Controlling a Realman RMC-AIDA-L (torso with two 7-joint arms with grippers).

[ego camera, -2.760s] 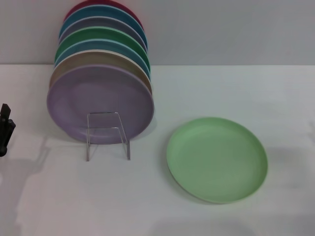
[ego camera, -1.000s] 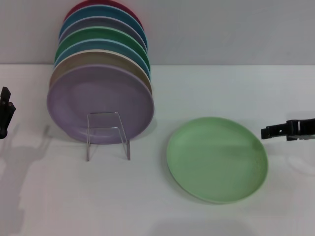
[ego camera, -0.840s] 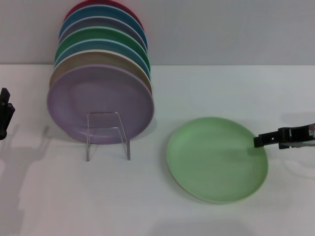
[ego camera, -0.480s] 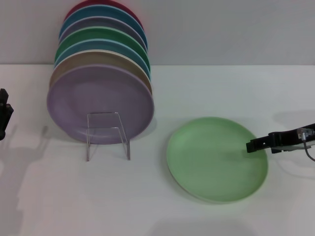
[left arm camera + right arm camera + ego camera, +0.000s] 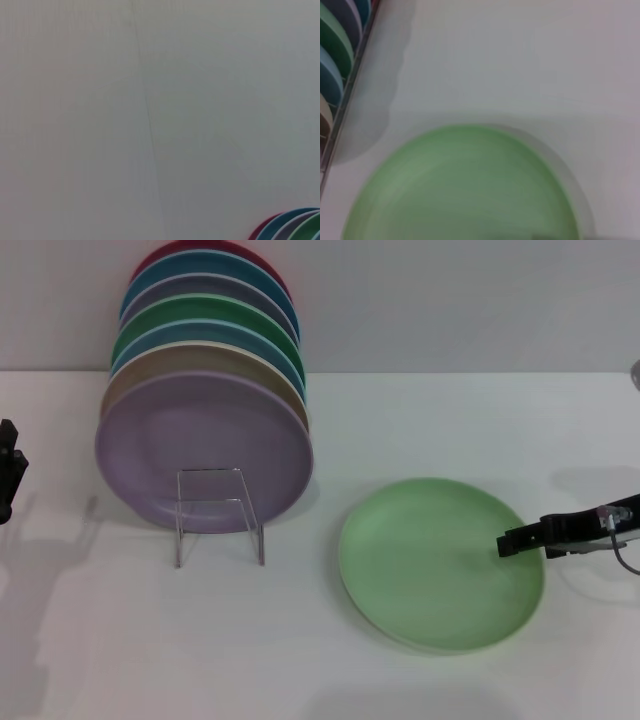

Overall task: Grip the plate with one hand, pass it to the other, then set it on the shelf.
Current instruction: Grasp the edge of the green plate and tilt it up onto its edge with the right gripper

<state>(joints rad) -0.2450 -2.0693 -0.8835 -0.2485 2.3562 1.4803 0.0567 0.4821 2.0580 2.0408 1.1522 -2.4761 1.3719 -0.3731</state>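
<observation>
The light mint-green plate point(image 5: 435, 562) lies flat on the white table, right of the rack; it fills the lower part of the right wrist view point(image 5: 465, 185). My right gripper point(image 5: 512, 543), slim and black with a grey cable, reaches in from the right. Its tip lies over the plate's right rim. Only one finger shows from above. My left gripper point(image 5: 8, 472) stays at the far left edge, partly cut off.
A metal wire stand point(image 5: 220, 515) holds several upright plates, with a lilac plate point(image 5: 200, 450) in front and a darker green plate point(image 5: 215, 315) behind. Their edges show in the right wrist view point(image 5: 335, 50) and left wrist view point(image 5: 295, 227). A wall stands behind.
My right gripper came in from the right and moved left and lower, until its tip reached the mint plate's right rim. The left gripper rose slightly. The plate has not moved.
</observation>
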